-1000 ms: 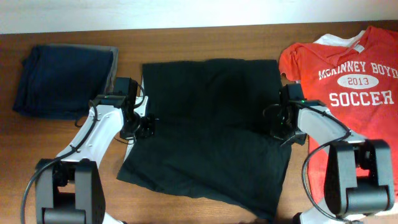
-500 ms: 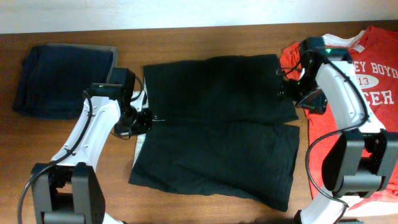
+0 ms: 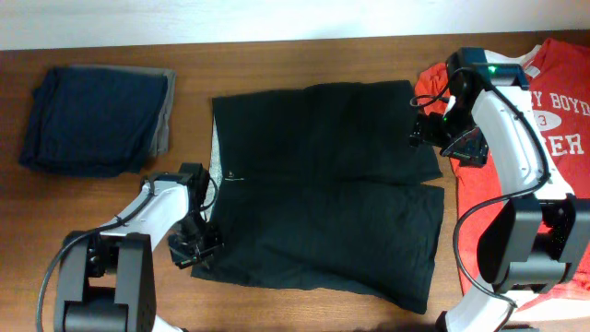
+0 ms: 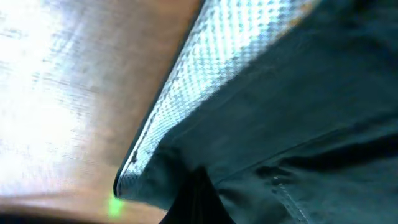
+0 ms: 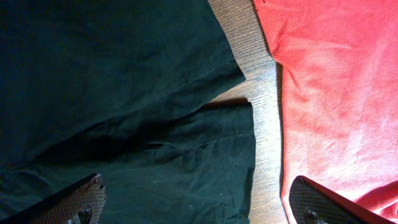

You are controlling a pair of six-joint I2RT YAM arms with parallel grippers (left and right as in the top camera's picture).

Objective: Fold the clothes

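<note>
My right gripper hangs with fingers wide apart over the right edge of the black shorts, which lie spread on the table. My left gripper is at the shorts' lower left corner; it is closed.

Only readable stuff is the white lettering on the red T-shirt at the far right corner of the tabletop. It's partly covered, so I just get "BOYD", "13" and "ER". Nothing else has text.
</note>
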